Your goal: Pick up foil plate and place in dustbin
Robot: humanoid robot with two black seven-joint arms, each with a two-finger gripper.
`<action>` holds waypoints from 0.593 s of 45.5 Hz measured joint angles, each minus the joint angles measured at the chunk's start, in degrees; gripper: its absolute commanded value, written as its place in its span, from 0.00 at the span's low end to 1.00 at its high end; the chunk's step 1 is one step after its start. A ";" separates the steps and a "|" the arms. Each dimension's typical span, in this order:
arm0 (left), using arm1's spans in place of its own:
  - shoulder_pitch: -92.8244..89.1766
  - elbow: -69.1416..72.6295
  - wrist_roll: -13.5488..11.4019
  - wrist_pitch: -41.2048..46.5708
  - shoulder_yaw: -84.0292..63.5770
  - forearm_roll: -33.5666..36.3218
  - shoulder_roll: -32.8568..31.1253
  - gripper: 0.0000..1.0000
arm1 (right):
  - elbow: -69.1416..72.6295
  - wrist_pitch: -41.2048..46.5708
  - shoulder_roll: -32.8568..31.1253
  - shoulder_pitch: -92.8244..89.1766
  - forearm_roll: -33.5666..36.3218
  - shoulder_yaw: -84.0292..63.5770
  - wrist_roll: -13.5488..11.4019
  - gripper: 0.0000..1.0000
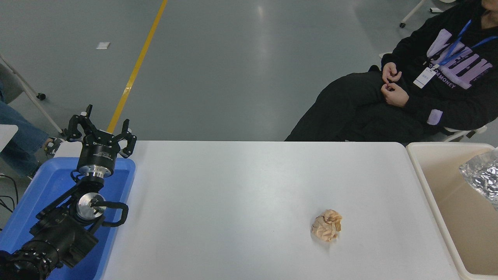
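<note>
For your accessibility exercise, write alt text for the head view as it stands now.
A crinkled foil plate is held over the cream dustbin at the white table's right end. A crumpled paper ball lies on the table; the left gripper rests open over a blue tray.

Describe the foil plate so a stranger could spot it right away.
Look at the cream dustbin at the white table's right end. The foil plate shows above it at the picture's right edge: crinkled shiny silver, unlike the tan crumpled paper ball on the table.
</note>
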 measured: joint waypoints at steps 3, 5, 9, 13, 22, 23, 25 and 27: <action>0.00 0.00 0.00 0.00 0.00 0.01 0.00 0.99 | -4.67 -0.28 1.68 -3.70 0.08 2.72 -0.01 0.00; 0.00 0.00 0.00 0.00 0.00 0.00 0.00 0.99 | -7.57 -0.50 2.72 -5.95 0.07 4.56 -0.01 0.00; 0.00 0.00 0.00 0.00 0.00 -0.01 0.00 0.99 | -11.80 -0.74 4.21 -9.07 -0.03 7.33 -0.02 0.00; 0.00 0.00 0.00 0.00 0.00 -0.01 0.00 0.99 | -14.63 -1.03 5.30 -11.30 -0.11 9.21 -0.04 0.00; 0.00 0.00 0.00 0.00 0.00 0.00 0.00 0.99 | -17.78 -2.81 6.95 -14.49 -0.26 11.46 -0.01 0.00; 0.00 0.00 0.00 0.00 0.00 0.01 0.00 0.99 | -17.86 -2.92 7.05 -14.61 -0.27 11.60 0.00 0.00; 0.00 0.00 0.00 0.00 0.00 0.00 0.00 0.99 | -18.00 -3.17 7.25 -14.84 -0.34 11.96 0.01 0.00; 0.00 0.00 0.00 0.00 0.00 0.01 0.00 0.99 | -18.12 -3.32 7.40 -15.00 -0.38 12.25 0.03 0.16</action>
